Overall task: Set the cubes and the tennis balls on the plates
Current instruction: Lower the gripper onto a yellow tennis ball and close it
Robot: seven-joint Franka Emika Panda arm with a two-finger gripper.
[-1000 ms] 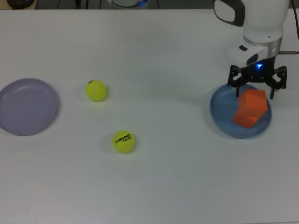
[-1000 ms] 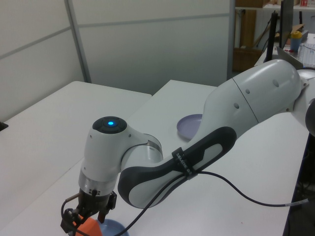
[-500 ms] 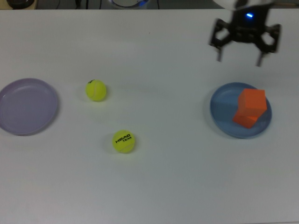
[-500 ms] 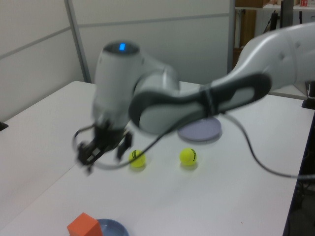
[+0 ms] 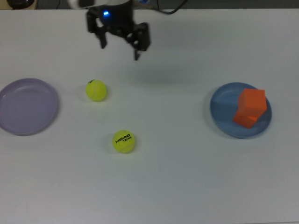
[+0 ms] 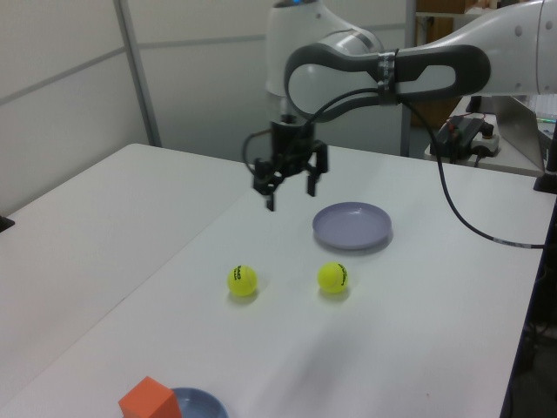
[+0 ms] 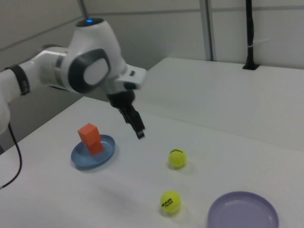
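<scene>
The hand (image 5: 119, 41) hangs released and empty near the bench's far edge, above the far tennis ball (image 5: 96, 90). Both cubes (image 5: 251, 108) sit stacked on the blue plate (image 5: 223, 121); the lavender plate (image 5: 28, 106) is bare. An off-centre pinch could squirt a ball rolling across the bench.

On the white table (image 5: 187, 177), two orange cubes (image 5: 251, 108) sit stacked on a blue plate (image 5: 222, 116) at the top view's right, and a pale lavender plate (image 5: 28, 106) lies at the top view's far left. Between them are two yellow-green tennis balls: the near one (image 5: 124, 141) printed with black "HEAD TEAM" lettering, the far one (image 5: 96, 90) with black lettering too. The gripper (image 5: 120, 45) is black with a blue light, on a white and dark grey arm (image 6: 383, 65)
</scene>
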